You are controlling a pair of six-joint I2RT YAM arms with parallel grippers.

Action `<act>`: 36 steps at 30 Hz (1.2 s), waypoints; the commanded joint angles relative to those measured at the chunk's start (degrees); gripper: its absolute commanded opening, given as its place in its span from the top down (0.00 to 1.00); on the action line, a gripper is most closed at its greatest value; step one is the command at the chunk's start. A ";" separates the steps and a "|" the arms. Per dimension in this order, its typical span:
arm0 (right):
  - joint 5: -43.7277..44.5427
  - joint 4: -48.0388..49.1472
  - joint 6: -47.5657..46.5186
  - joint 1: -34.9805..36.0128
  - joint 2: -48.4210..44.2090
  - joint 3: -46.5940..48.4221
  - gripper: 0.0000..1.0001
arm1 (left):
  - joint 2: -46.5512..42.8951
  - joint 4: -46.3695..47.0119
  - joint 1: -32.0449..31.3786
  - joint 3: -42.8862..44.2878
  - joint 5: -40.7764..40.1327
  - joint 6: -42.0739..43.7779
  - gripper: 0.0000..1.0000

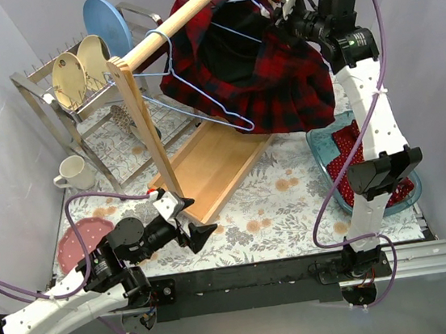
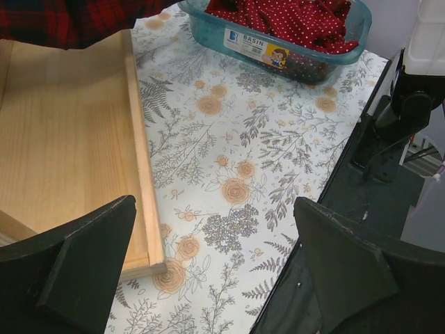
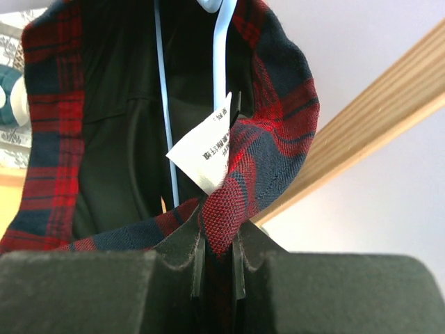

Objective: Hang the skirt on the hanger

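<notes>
Your right hand (image 3: 217, 243) is pinched shut on the waistband of the plaid skirt (image 1: 264, 72). The skirt hangs at the upper right of the top view, with the blue hanger (image 3: 221, 62) running inside it. Grip firmly and seat the waistband over the wire before you let go. Your left hand (image 2: 215, 261) is open and holds nothing, well above the surface (image 2: 243, 139). The teal basin (image 2: 264, 43) at the right holds red dotted cloth (image 2: 292, 17).
</notes>
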 commanded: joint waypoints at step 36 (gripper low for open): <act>0.91 13.78 -3.39 1.18 -9.71 -12.90 0.55 | -1.53 1.22 -0.05 -0.73 1.65 1.12 0.02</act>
